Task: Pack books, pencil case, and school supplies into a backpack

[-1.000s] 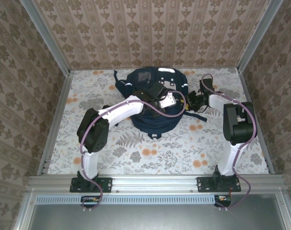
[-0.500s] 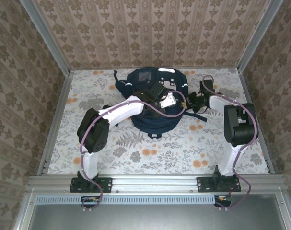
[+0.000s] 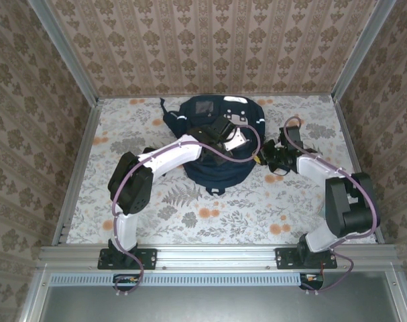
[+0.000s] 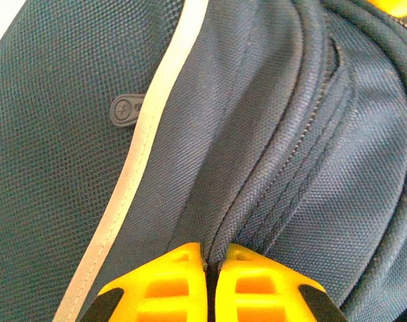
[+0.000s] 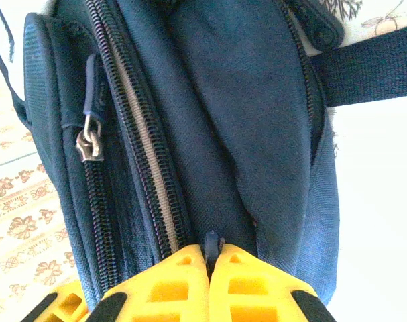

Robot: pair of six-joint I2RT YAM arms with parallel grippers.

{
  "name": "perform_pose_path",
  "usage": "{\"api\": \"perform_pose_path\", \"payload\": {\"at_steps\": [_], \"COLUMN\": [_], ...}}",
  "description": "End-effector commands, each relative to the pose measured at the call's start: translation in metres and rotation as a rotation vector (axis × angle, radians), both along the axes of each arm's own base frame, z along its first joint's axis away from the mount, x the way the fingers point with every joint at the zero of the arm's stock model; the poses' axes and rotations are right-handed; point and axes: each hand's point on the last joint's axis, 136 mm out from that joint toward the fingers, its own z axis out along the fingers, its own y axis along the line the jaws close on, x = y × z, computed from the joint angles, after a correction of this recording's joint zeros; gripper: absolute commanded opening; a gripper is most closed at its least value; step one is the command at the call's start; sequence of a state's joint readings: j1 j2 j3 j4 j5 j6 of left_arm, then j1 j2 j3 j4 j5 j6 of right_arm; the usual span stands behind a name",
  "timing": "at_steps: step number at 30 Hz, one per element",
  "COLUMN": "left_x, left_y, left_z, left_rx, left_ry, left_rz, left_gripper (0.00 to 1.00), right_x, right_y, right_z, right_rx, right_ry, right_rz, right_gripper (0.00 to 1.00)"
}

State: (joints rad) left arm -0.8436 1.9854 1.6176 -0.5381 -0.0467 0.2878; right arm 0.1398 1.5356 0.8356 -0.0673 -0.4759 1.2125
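Floral table [image 3: 257, 208] beneath navy backpack [image 3: 216, 173]

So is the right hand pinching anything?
Yes, the right hand is shut on a small dark tab at the zipper of the backpack.

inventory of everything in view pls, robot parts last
backpack: 1, navy with white stripes, far centre of table
zip pull: 1, silver with navy tab, on a backpack zip
strap: 1, dark, running off backpack's side
table: 1, floral cover, under backpack
walls: 3, patterned wallpaper, around table
left arm: 1, white-black, over backpack
right arm: 1, white-black, beside backpack
left pincer: 1, yellow, shut on backpack seam
right pincer: 1, yellow, shut on dark tab at zip
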Motion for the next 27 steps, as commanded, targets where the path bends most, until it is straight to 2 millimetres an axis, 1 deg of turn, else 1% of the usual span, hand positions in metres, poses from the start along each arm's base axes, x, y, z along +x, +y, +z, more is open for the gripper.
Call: {"api": "perform_pose_path", "payload": {"at_steps": [1,4,6,10,11,12,16,19,21,22,25,26,27], "left_x": [0.034,0.037,0.042,0.047,0.047,0.047,0.046,0.045,0.043,0.041,0.038,0.038,0.036], "left_y": [-0.032,-0.036,-0.032,-0.017,-0.014,-0.012,-0.005,-0.001,0.002,0.003,0.005,0.005,0.006], "left_z": [0.049,0.056,0.057,0.054,0.053,0.053,0.053,0.054,0.057,0.058,0.064,0.066,0.066], "left_rx": [-0.228,-0.267,-0.267,-0.258,-0.258,-0.261,-0.255,-0.249,-0.256,-0.258,-0.269,-0.272,-0.269], "left_ry": [-0.091,-0.091,-0.099,-0.098,-0.093,-0.09,-0.093,-0.101,-0.103,-0.1,-0.099,-0.102,-0.1], "left_rz": [0.089,0.11,0.129,0.16,0.162,0.164,0.162,0.15,0.136,0.128,0.102,0.099,0.091], "left_gripper": [0.0,0.0,0.0,0.0,0.0,0.0,0.0,0.0,0.0,0.0,0.0,0.0,0.0], "right_x": [-0.042,-0.046,-0.051,-0.056,-0.059,-0.059,-0.06,-0.053,-0.047,-0.044,-0.036,-0.033,-0.03], "right_y": [0.047,0.065,0.064,0.038,0.032,0.028,0.01,0.0,-0.005,-0.004,-0.003,0.003,0.008], "right_z": [-0.006,-0.003,-0.003,-0.001,-0.004,0.005,0.011,0.02,0.025,0.027,0.035,0.036,0.034], "right_rx": [0.135,0.18,0.158,0.031,0.005,-0.016,-0.162,-0.326,-0.436,-0.477,-0.57,-0.574,-0.572], "right_ry": [0.107,0.096,0.1,0.08,0.094,0.065,0.017,-0.076,-0.145,-0.18,-0.27,-0.306,-0.332], "right_rz": [0.087,0.096,0.099,0.072,0.069,0.065,0.094,0.206,0.315,0.374,0.51,0.561,0.617], "right_gripper": [0.0,0.0,0.01,0.15,0.17,0.22,0.41,0.47,0.52,0.53,0.52,0.52,0.52]}}
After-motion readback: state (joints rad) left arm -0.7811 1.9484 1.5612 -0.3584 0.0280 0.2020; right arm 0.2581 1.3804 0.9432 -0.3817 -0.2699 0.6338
